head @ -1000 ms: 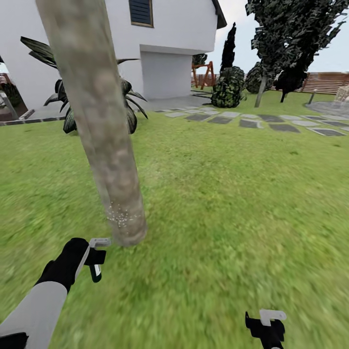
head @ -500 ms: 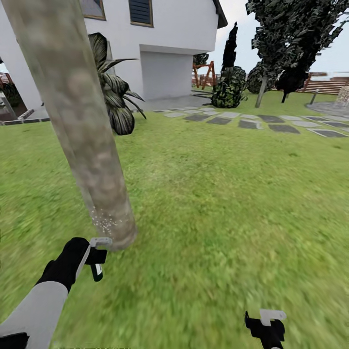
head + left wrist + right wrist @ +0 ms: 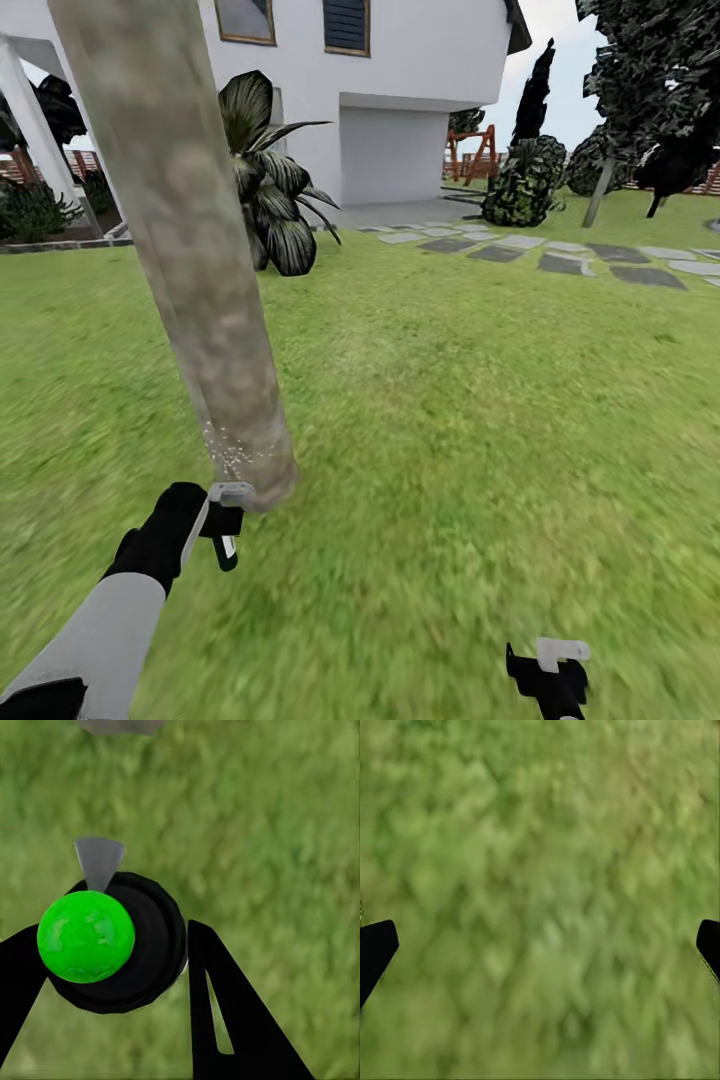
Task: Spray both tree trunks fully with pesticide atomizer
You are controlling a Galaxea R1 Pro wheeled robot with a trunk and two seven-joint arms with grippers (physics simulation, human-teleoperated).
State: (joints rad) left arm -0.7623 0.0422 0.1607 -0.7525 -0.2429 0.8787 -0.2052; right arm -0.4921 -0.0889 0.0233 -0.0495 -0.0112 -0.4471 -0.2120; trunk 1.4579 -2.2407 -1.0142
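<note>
— How many trunks stand close by?

— One thick, smooth grey-beige mottled tree trunk (image 3: pixel 195 260), leaning a little and cut off by the top edge of the head view, so no leaves of it can be seen. A patch of fine whitish pesticide specks (image 3: pixel 232 455) sits low on it, just above the green lawn floor (image 3: pixel 450 420).

— And the bottle?

— One small dark round pesticide atomizer (image 3: pixel 124 945). In the left wrist view its top looks bright green, with a grey wedge-shaped nozzle poking out. It sits between the two black fingers (image 3: pixel 225 1012) of the left pincer (image 3: pixel 226 522), which is clamped on it, just beside the base of the trunk. In the head view the bottle shows as a small dark cylinder with a white patch, just below the left pincer.

— The other arm?

— The right pincer (image 3: pixel 548 668) hangs low at the bottom edge of the head view, partly cut off. In the right wrist view its two dark fingertips (image 3: pixel 375 949) sit at opposite edges, spread wide over blurry grass, nothing between them.

— Further back?

— One white house (image 3: pixel 400 90), one broad-leaved dark plant (image 3: pixel 270 190) partly hidden by the trunk, a row of flat grey stepping slabs (image 3: pixel 560 255), several of them, and dark trees (image 3: pixel 650 90) at the right, too blocky to count surely.
</note>
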